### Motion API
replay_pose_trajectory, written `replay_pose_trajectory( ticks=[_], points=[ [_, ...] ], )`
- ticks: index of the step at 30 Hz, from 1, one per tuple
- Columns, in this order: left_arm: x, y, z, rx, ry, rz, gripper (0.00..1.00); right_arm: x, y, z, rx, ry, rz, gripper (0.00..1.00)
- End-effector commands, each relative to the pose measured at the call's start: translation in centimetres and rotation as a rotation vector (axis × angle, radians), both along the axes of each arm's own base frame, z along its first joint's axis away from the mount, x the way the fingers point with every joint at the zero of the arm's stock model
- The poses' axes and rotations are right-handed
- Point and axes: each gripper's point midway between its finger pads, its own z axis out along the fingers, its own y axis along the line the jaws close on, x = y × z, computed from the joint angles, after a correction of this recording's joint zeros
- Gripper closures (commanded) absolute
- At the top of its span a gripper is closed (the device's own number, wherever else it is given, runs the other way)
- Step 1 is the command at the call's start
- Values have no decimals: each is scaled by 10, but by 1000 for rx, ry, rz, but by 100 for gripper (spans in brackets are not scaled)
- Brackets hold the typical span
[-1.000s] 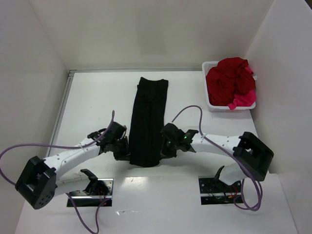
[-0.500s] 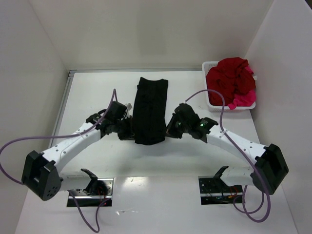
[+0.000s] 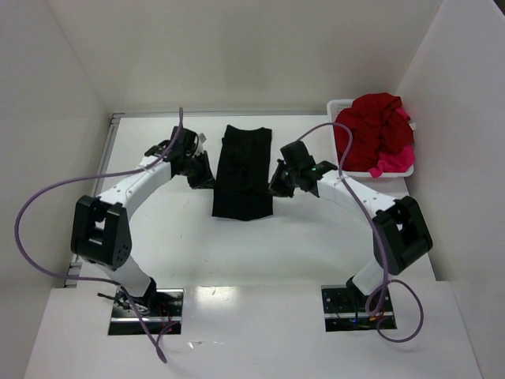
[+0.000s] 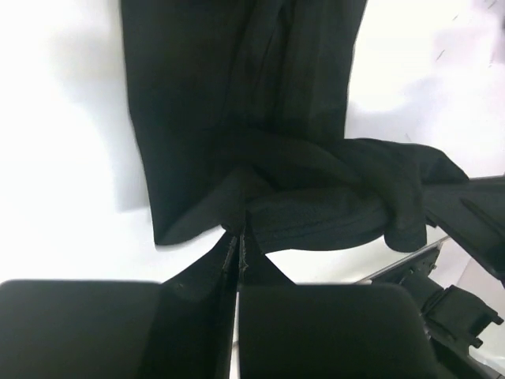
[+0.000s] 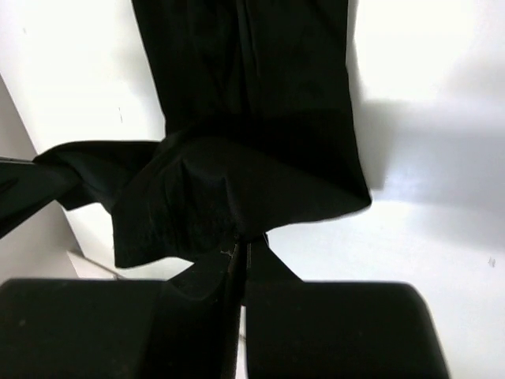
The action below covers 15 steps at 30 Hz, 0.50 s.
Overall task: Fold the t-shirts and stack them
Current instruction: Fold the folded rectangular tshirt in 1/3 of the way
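Note:
A black t-shirt [image 3: 244,170] lies as a long narrow strip in the middle of the table, its near end lifted and doubled back over the rest. My left gripper [image 3: 207,178] is shut on the left corner of that lifted end [image 4: 237,217]. On the opposite side, my right gripper [image 3: 275,183] is shut on the right corner [image 5: 245,229]. Both wrist views show the black cloth pinched at the fingertips and draping forward over the flat part. Dark red t-shirts [image 3: 371,130] and a bright pink one [image 3: 394,162] are heaped in the basket.
A white plastic basket [image 3: 342,167] stands at the back right against the right wall. White walls enclose the table on the left, back and right. Purple cables loop from both arms.
Both grippers have carried the near end of the black t-shirt away from the bases toward the back, folding it over; the visible strip is now much shorter.

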Motion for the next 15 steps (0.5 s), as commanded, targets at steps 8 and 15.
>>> replay_pose_trajectory(
  ticks=[8, 15],
  points=[
    [59, -3, -7, -40, -31, -56, 100, 66, 13, 0, 0, -80, 45, 100],
    [80, 1, -29, -40, -12, -69, 100, 86, 18, -20, -22, -66, 51, 100]
  ],
)
